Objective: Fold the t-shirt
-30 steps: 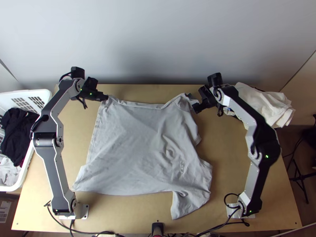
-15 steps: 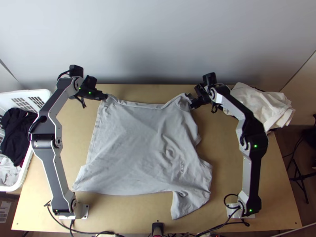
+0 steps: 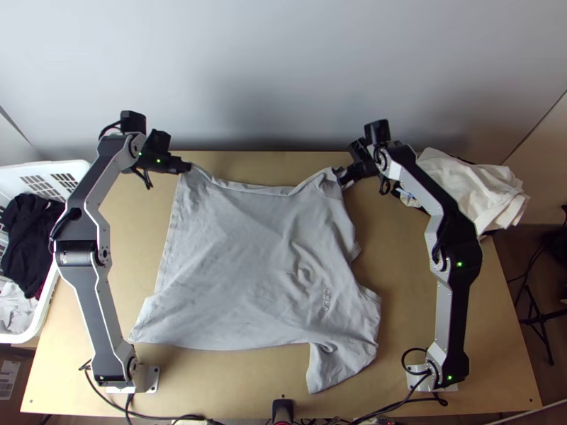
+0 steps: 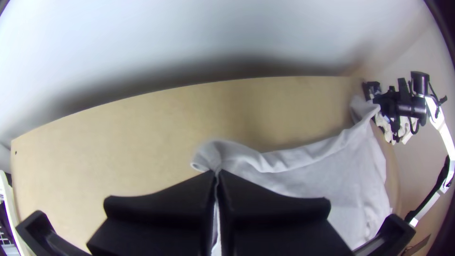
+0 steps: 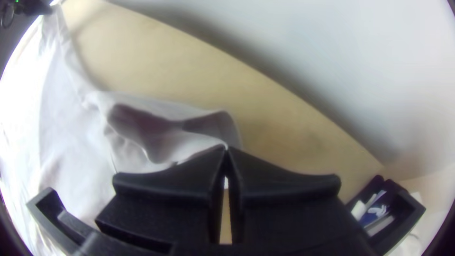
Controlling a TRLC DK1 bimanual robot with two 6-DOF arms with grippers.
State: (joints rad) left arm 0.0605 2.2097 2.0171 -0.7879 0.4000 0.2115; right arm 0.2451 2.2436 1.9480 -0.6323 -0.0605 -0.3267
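One light grey t-shirt (image 3: pixel 248 262) lies spread on the wooden tabletop (image 3: pixel 234 382), a little wrinkled, covering its middle part. I take the top view as a clock, with twelve o'clock toward the pale wall (image 3: pixel 283 78).

The left gripper (image 3: pixel 187 167) is at eleven o'clock, on the far corner of the t-shirt. In the left wrist view, the fingers (image 4: pixel 161 204) are clenched together and grasp this corner, and a small piece of cloth stands out beyond the tips.

The right gripper (image 3: pixel 343 177) is at one o'clock, on the other far corner. In the right wrist view, its fingers (image 5: pixel 175 180) are also pressed together, with the edge of the cloth pinched at the tips. Beside them, the cloth makes a loose, open fold. Between the two grippers, the far edge of the t-shirt bends a little toward six o'clock.

At five o'clock, one sleeve (image 3: pixel 339 368) reaches toward the near edge of the tabletop.

At nine o'clock stands a white laundry basket (image 3: pixel 44 322), which holds dark clothing (image 3: pixel 32 241) and some pale cloth (image 3: pixel 14 308). At two o'clock, behind the right arm, lies a bunched cream-white cloth (image 3: pixel 475 188).
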